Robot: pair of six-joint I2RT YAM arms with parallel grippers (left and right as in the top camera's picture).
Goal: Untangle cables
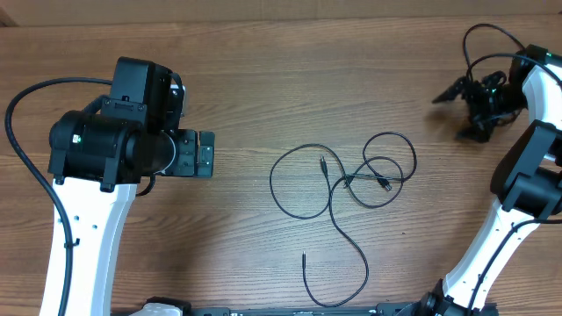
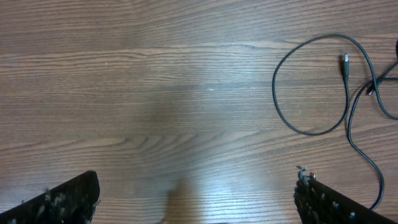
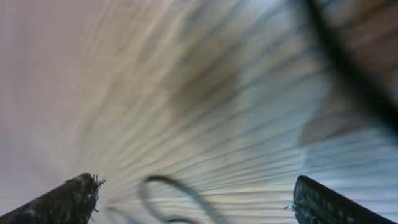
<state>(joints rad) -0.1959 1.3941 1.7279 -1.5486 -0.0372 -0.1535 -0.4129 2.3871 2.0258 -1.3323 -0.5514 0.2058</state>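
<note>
We count two arms (image 1: 105, 145) (image 1: 527, 175), two pincers (image 1: 207, 154) (image 1: 457, 114), one counter (image 1: 263, 70). One tangle of cables (image 1: 351, 181), four loose ends (image 1: 323, 161) visible; exact cable count we can't tell.

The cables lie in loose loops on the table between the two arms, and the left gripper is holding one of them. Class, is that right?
The left gripper holds nothing: the left wrist view shows its jaws wide apart over the table, the cables lying off to the side. The rest stands.
</note>
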